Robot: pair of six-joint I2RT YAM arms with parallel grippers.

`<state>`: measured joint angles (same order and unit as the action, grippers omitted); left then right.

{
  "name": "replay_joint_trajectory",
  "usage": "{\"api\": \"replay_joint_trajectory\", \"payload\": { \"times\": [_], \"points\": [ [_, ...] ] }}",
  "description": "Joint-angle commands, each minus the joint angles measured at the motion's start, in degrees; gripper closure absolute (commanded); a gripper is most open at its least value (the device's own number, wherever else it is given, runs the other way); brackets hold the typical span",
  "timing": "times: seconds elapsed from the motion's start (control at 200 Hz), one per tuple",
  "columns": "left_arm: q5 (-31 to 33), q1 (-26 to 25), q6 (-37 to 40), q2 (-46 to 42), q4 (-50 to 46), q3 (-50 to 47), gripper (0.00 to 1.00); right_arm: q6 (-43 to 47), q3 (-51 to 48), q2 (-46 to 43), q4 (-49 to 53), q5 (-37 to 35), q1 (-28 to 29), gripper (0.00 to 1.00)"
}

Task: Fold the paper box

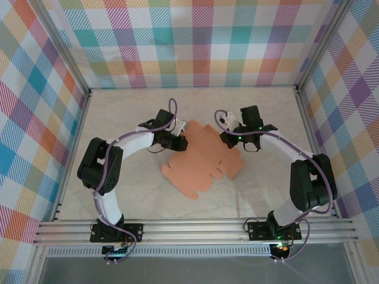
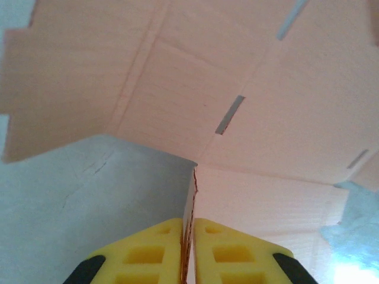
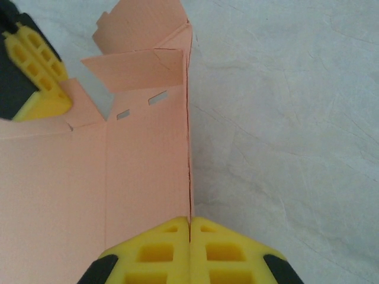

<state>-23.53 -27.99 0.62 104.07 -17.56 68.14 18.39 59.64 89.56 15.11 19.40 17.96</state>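
Here, one paper box (image 1: pixel 201 161), two clamping pincers.

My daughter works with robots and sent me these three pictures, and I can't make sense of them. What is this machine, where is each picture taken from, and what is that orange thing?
You are looking at two robot arms bolted side by side at the near edge of a table, inside walls covered in checked cloth. The overhead picture comes from a fixed camera above and behind them. The other two come from small cameras on each wrist, looking along the yellow fingers.

The orange thing is the paper box, only partly folded: a card sheet with flaps and slits, lying on the table.

The left gripper is shut on an edge of the sheet. The right gripper is shut on the opposite edge. So each arm pinches one side.
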Motion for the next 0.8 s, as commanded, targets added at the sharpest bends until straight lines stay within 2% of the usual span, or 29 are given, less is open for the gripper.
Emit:
{"api": "replay_joint_trajectory", "payload": {
  "times": [0.0,0.255,0.41,0.53,0.605,0.675,0.73,0.795],
  "points": [
    [11.1,-4.3,2.6,-5.0,8.6,-5.1,0.88,-2.3,2.1,0.9,-0.5,-1.4,-0.2,1.00],
    [37.1,-17.0,10.3,-6.0,19.5,-10.9,0.90,-4.2,1.5,0.9,-2.0,-2.5,0.1,1.00],
    [59.2,-24.0,14.3,-0.4,21.4,-8.5,0.90,-4.5,1.4,1.0,-2.4,-2.7,0.3,1.00],
    [69.4,-27.3,16.0,5.4,21.0,-4.6,0.90,-4.8,1.2,1.1,-2.9,-2.5,0.3,1.00],
    [73.4,-28.7,16.9,8.1,21.4,-3.1,0.90,-4.9,0.9,1.2,-3.2,-2.8,0.3,1.00],
    [74.3,-29.1,16.3,9.5,21.3,-2.2,0.90,-4.9,0.7,1.1,-3.3,-3.1,0.3,1.00],
    [72.8,-29.1,14.9,9.1,21.1,-2.5,0.90,-4.8,0.6,1.1,-3.3,-3.2,0.3,1.00],
    [67.0,-28.4,13.2,7.3,20.7,-3.7,0.90,-4.7,0.6,1.2,-3.2,-3.3,0.3,1.00]
  ]
}}
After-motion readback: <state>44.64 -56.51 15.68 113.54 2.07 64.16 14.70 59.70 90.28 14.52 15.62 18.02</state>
